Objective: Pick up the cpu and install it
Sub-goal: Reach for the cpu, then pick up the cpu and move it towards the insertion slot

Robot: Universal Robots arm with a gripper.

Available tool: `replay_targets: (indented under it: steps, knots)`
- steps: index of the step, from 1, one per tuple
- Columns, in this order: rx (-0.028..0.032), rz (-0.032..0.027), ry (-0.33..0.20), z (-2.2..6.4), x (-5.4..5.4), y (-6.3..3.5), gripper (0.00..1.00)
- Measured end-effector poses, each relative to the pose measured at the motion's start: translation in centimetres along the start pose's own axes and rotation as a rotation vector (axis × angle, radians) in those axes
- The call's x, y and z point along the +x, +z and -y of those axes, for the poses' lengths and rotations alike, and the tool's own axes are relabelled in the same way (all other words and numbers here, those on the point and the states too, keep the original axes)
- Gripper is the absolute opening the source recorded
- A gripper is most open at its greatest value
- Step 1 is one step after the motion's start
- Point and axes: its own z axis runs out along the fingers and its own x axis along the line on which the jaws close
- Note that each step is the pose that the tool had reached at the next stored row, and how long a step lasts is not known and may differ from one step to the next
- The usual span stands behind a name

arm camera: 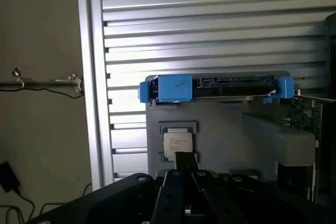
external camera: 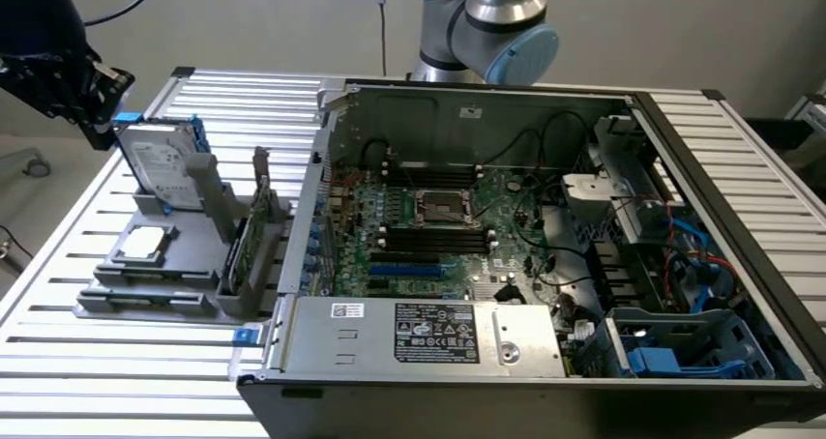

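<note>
The cpu (external camera: pixel 142 244) is a small square chip with a silver-grey top, lying flat in a recess of the grey parts holder (external camera: pixel 174 289) at the exterior view's left. In the wrist view the cpu (arm camera: pixel 177 142) lies just beyond my black fingertips (arm camera: pixel 184 160). My gripper (external camera: pixel 100 134) hangs above the far left corner of the holder, beside the upright hard drive (external camera: pixel 162 163). Its fingers are shut with nothing between them. The open socket (external camera: pixel 446 209) sits in the middle of the motherboard inside the computer case (external camera: pixel 722 168).
The hard drive with its blue bracket (arm camera: pixel 215 87) stands upright behind the cpu. A green card (external camera: pixel 254 231) stands on edge in the holder's right slots. Cables and a power supply (external camera: pixel 427 331) crowd the case. The slatted metal table (external camera: pixel 77 362) surrounds everything.
</note>
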Motion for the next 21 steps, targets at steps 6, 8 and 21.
replay_targets:
  steps: [6,8,21]
  knots:
    - [-0.0001,0.0001,0.000,0.00,0.00,0.01,0.11]
    - [0.0000,0.0001,0.000,0.00,0.00,0.01,0.11]
    - [0.0000,0.0001,0.000,0.00,0.00,0.01,0.47]
